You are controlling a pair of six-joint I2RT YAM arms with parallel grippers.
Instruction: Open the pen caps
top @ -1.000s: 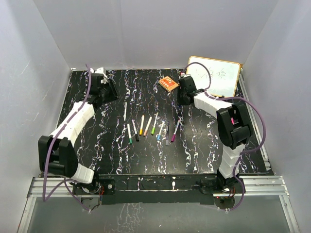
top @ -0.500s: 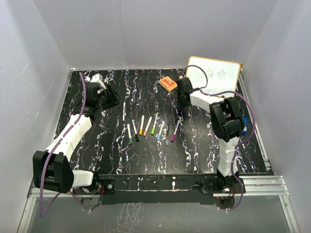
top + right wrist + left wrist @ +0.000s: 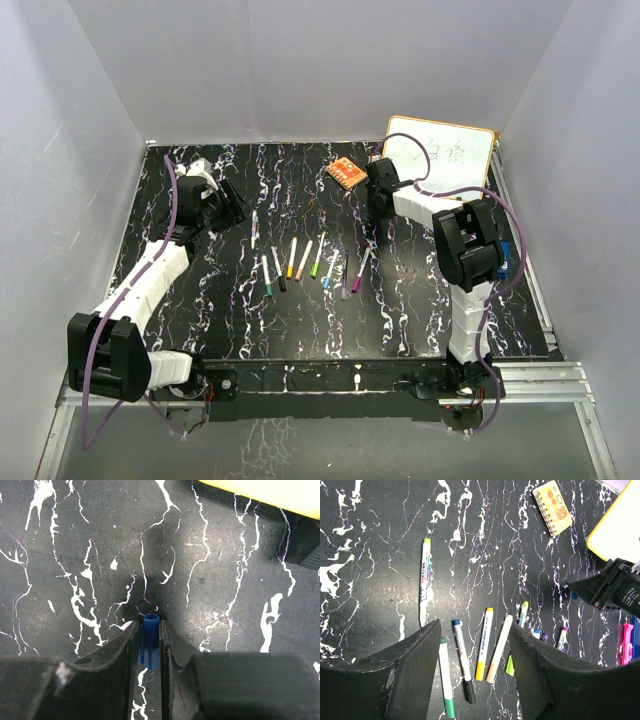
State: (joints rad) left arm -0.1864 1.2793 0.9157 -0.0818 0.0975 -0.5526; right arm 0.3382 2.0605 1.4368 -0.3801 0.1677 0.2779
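Hovering over the far left of the black marbled table [image 3: 200,320], the left gripper [image 3: 475,626] has its jaws spread wide with nothing between them. Its wrist view looks down through that gap at the pens [image 3: 310,262], which lie in a loose row at the middle of the table, all roughly parallel and pointing from near to far. Several show coloured ends, among them a green cap [image 3: 449,710], a black cap [image 3: 470,696] and a yellow cap [image 3: 480,670]. One more pen with a yellow-green tip [image 3: 424,580] lies apart from the row, further to the far left.

The right gripper [image 3: 149,624] is low over the far right of the table, just near of the yellow-framed whiteboard [image 3: 440,155] and to the right of the small orange spiral notebook [image 3: 346,173]. Its jaws stand narrow, with a loose blue cap [image 3: 150,647] between them. The cap's open end points away from the wrist, and both fingers [image 3: 120,655] lie close against its sides, so it looks pinched. No pen barrel is in it. This cap is well apart from the row of pens.

In the left wrist view a pink clip [image 3: 625,636] lies at the right edge, past the right gripper.
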